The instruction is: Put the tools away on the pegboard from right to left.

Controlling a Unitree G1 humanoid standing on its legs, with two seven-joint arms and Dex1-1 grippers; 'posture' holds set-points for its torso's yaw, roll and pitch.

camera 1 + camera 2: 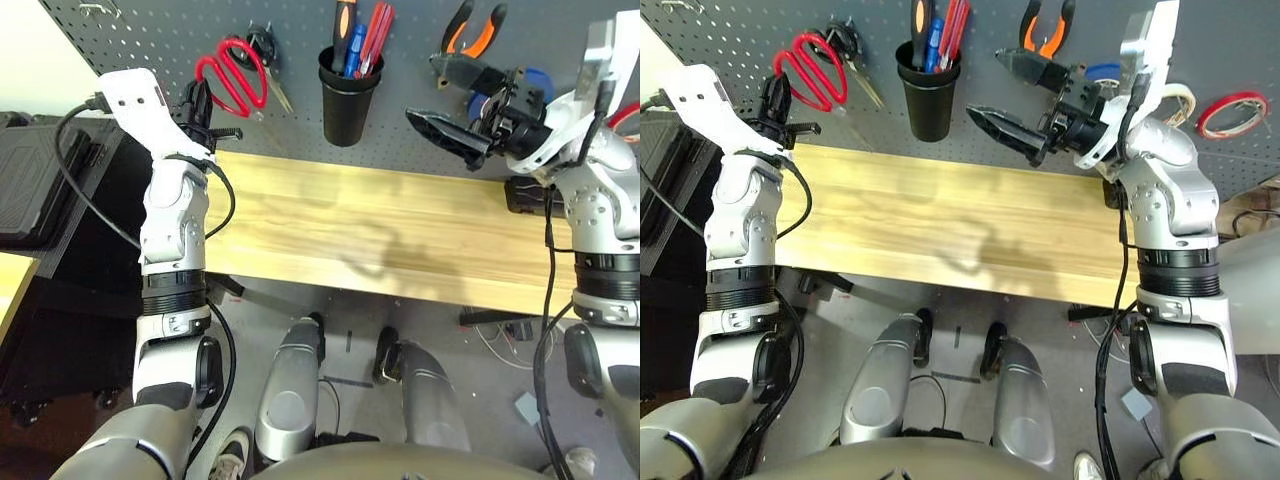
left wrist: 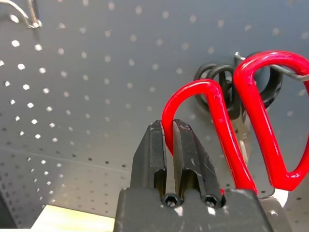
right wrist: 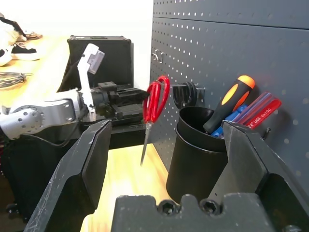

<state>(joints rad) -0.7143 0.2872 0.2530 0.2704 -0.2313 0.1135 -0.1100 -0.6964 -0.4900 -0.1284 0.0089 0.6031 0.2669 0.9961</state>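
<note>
Two grippers working at pegboard (image 1: 150, 40). Left gripper (image 2: 170, 133) clamping shut on one loop of red-handled scissors (image 1: 232, 75), other loop sitting over metal hook (image 2: 285, 71) beside black-handled scissors (image 2: 227, 87). Red scissors hanging against board, long axis running near vertical, handles at 12 o'clock, blades pointing toward 6 and slightly toward 5. Right gripper (image 1: 455, 105) hovering with fingers spread wide, gripping nothing, at 3 o'clock from black cup (image 1: 348, 100), below orange-and-black pliers (image 1: 475, 30).

Black-handled scissors (image 1: 264, 48) hang behind the red-handled scissors.
</note>
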